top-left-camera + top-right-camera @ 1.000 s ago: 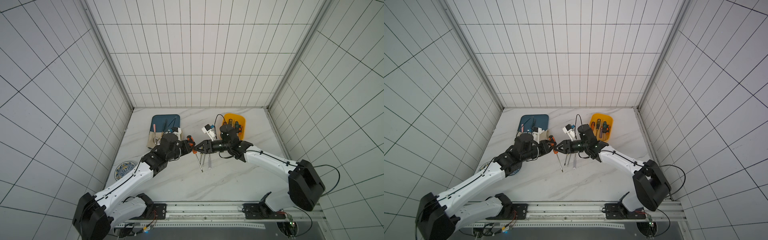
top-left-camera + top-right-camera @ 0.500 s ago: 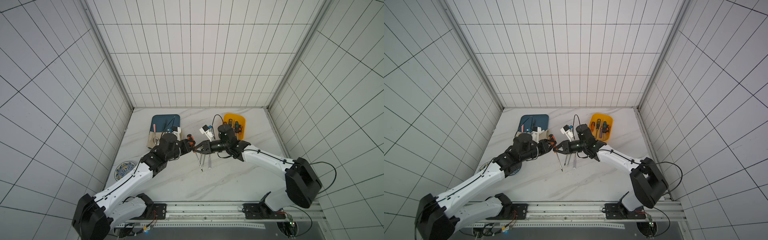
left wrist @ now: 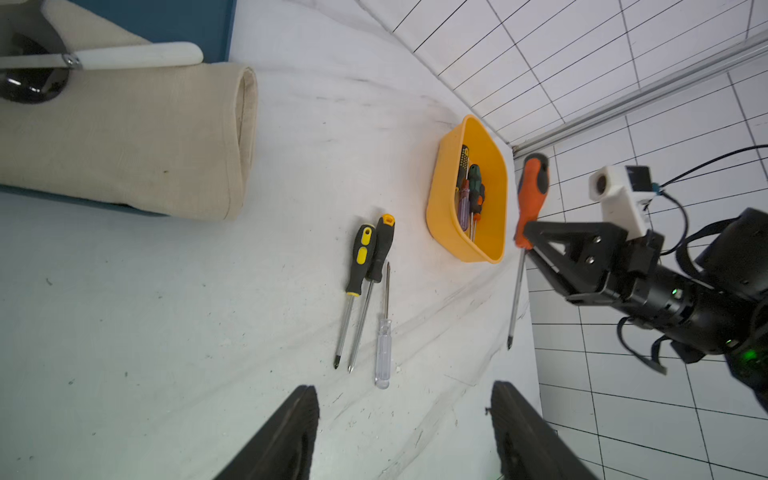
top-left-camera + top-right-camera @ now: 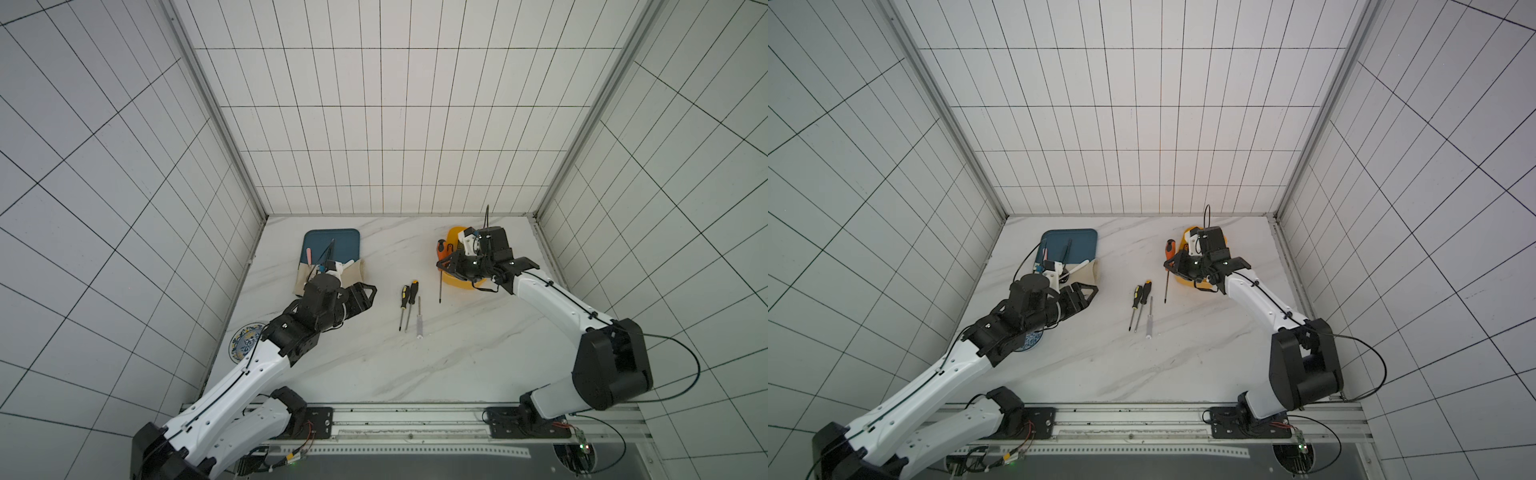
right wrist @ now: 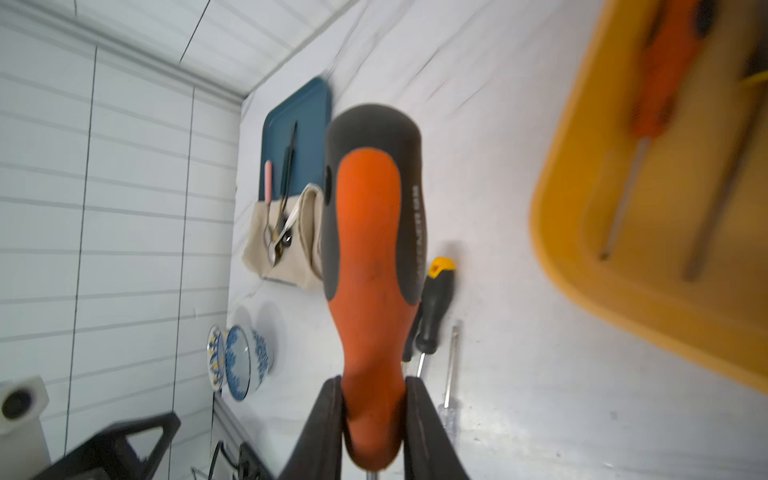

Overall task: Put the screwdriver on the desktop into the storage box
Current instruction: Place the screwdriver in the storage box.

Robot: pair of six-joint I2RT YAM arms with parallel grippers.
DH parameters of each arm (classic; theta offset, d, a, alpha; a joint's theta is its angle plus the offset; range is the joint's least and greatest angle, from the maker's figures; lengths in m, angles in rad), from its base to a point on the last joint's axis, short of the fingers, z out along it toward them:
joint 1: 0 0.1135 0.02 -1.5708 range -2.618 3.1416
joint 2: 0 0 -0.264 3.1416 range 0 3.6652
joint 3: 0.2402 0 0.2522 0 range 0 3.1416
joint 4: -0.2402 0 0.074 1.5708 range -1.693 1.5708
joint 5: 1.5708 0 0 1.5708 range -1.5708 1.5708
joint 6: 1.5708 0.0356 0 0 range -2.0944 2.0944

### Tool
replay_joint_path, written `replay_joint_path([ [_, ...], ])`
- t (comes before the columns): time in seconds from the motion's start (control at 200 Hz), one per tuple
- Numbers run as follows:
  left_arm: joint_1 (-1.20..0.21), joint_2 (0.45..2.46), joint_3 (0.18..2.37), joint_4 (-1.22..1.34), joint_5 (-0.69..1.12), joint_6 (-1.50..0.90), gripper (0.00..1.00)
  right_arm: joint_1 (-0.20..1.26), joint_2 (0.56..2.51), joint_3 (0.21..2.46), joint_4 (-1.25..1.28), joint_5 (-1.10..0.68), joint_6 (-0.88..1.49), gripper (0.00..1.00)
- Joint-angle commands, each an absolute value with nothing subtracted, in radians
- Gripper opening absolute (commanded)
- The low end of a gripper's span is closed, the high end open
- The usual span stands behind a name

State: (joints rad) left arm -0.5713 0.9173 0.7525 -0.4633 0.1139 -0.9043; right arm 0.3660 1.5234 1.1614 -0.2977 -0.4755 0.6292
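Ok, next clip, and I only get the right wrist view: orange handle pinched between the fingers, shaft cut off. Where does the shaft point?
Observer: In both top views the orange screwdriver has its shaft running from beside the storage box toward the robot's base, tip showing against the desktop.
Operator: And the left gripper?
Observer: The left gripper is open and empty, beside the beige cloth.
Operator: How many lie loose on the desktop?
Observer: I count three screwdrivers, side by side between the arms.
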Motion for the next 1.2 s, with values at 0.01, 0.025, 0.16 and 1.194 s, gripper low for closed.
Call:
replay_joint_path([
  [0.01, -0.575, 0.938, 0.731, -0.526, 0.169, -0.885, 0.69, 0.276, 1.628, 1.296, -0.43, -0.29, 0.579, 0.0],
  [0.025, -0.579, 0.942, 0.73, -0.528, 0.171, -0.886, 0.69, 0.267, 1.649, 1.312, -0.433, -0.279, 0.573, 0.0],
  [0.16, -0.593, 0.947, 0.708, -0.54, 0.173, -0.891, 0.69, 0.211, 1.816, 1.46, -0.452, -0.257, 0.569, 0.0],
  [1.194, -0.592, 0.943, 0.662, -0.567, 0.133, -0.9, 0.69, 0.274, 2.311, 2.043, -0.766, -0.128, 0.464, 0.36],
])
